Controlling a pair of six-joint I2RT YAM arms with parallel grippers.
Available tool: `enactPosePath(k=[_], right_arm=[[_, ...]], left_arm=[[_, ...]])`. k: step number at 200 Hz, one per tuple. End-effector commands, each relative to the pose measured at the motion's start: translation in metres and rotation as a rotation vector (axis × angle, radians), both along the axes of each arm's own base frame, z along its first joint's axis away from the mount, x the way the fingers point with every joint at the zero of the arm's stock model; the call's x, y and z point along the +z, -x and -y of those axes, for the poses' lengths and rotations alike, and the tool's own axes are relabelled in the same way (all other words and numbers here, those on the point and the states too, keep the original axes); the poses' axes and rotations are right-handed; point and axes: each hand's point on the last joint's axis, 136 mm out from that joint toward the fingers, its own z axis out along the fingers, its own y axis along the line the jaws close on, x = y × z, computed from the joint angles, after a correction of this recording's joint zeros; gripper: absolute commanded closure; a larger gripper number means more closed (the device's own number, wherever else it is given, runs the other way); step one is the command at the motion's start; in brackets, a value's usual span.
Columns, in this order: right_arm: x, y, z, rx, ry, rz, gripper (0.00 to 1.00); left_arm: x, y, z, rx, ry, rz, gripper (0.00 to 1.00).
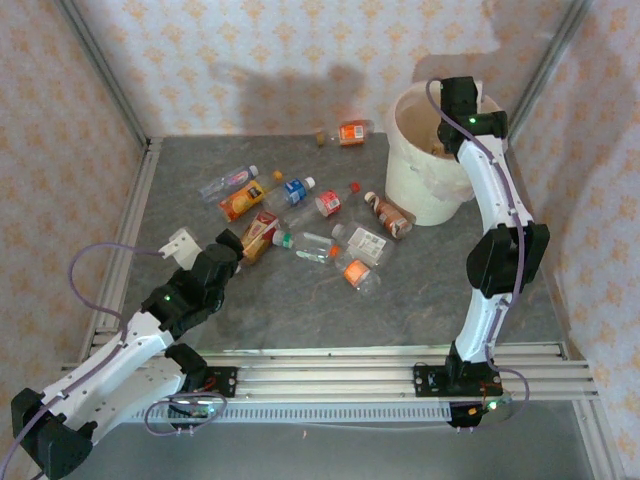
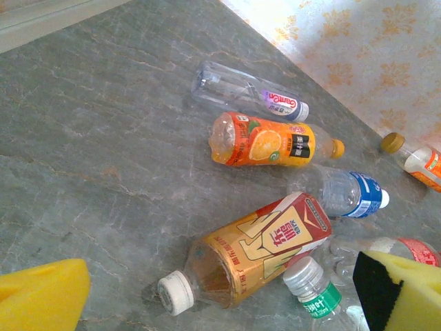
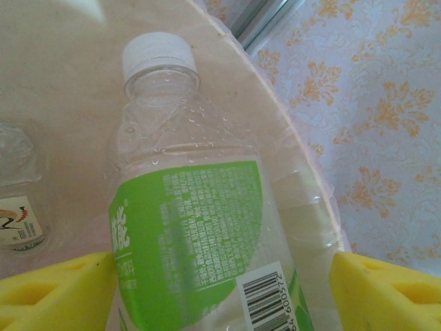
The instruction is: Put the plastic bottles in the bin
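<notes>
My right gripper (image 1: 455, 108) hangs over the cream-white bin (image 1: 425, 190). In the right wrist view its yellow pads (image 3: 48, 293) stand open around a clear green-labelled bottle (image 3: 193, 234) with a white cap. The bottle touches the left pad and is clear of the right one, above the bin's pinkish inside (image 3: 69, 89). Another bottle (image 3: 17, 207) lies in the bin. My left gripper (image 1: 235, 245) is open well above the table, by a red-and-yellow bottle (image 2: 255, 252) and a green-labelled one (image 2: 313, 293). Orange (image 2: 265, 141), blue-labelled (image 2: 348, 193) and clear (image 2: 241, 93) bottles lie beyond.
Several more bottles are scattered mid-table (image 1: 355, 255), and one orange bottle (image 1: 352, 133) lies near the back wall, left of the bin. Patterned walls close in the grey table on three sides. A metal rail (image 1: 330, 365) runs along the near edge.
</notes>
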Motion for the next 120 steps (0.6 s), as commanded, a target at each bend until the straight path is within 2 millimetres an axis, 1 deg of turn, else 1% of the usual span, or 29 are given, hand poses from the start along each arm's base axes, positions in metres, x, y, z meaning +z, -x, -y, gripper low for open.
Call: enactPosePath(k=[1, 19, 33, 42, 68, 91, 109, 120], right_arm=[[0.013, 0.007, 0.004, -0.044, 0.021, 0.019, 0.17], [0.017, 0.007, 0.0, -0.031, -0.003, 0.036, 0.11], [0.019, 0.006, -0.005, -0.011, -0.034, 0.049, 0.03], [0.022, 0.007, -0.008, -0.001, -0.051, 0.061, 0.0], [0.04, 0.013, -0.012, -0.004, -0.078, 0.114, 0.01], [0.063, 0.022, -0.015, -0.006, -0.113, 0.184, 0.01], [0.079, 0.032, -0.023, 0.024, -0.176, 0.241, 0.01], [0.087, 0.038, -0.033, 0.068, -0.233, 0.275, 0.01]], left_arm=[[-0.004, 0.004, -0.012, 0.058, -0.032, -0.016, 0.0], [-0.005, 0.002, -0.01, 0.052, -0.027, -0.019, 0.0], [-0.006, -0.001, -0.008, 0.044, -0.025, -0.023, 0.0], [-0.007, -0.003, -0.006, 0.037, -0.027, -0.029, 0.0], [-0.011, -0.012, 0.003, -0.027, -0.062, -0.073, 0.0], [-0.026, -0.021, 0.007, -0.094, -0.116, -0.177, 0.0], [-0.037, -0.031, 0.018, -0.208, -0.131, -0.266, 0.0], [-0.04, -0.036, 0.025, -0.276, -0.152, -0.318, 0.0]])
